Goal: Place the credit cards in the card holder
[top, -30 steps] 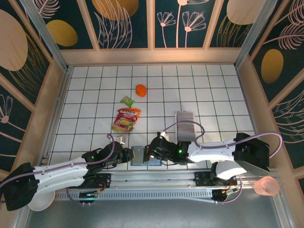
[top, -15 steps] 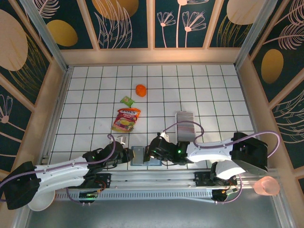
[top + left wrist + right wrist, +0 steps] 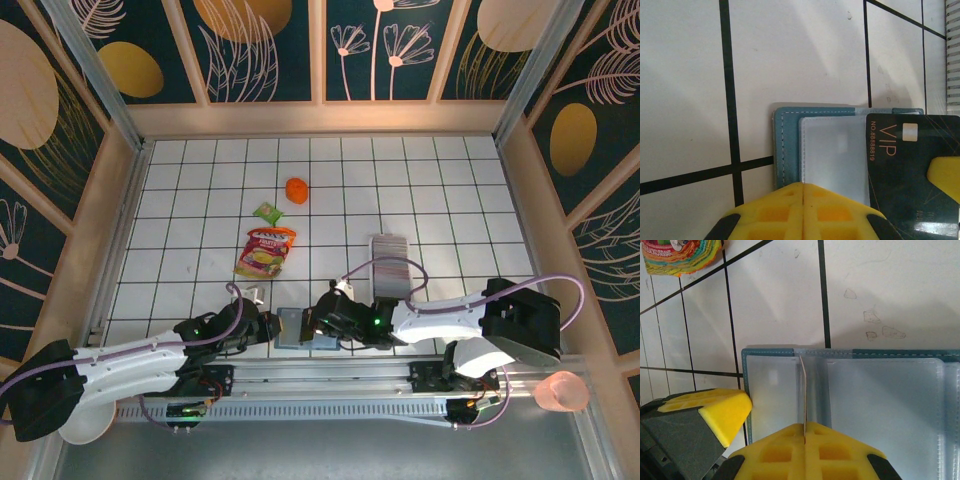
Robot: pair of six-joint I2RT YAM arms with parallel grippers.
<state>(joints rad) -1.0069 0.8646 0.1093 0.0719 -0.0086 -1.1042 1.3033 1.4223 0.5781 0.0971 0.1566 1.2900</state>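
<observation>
The right gripper point(image 3: 805, 429) is clamped on a black VIP card point(image 3: 905, 165), holding it edge-on over the open card holder point(image 3: 880, 390). The left gripper point(image 3: 803, 189) has its jaws pressed together at the holder's edge, and I cannot tell whether it is pinching it. The row of credit cards point(image 3: 389, 270) lies near the holder, beyond it and to the right.

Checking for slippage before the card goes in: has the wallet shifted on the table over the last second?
No. The wallet lies in the same grid squares of the table, at its near edge, as in both earlier top views.
</observation>
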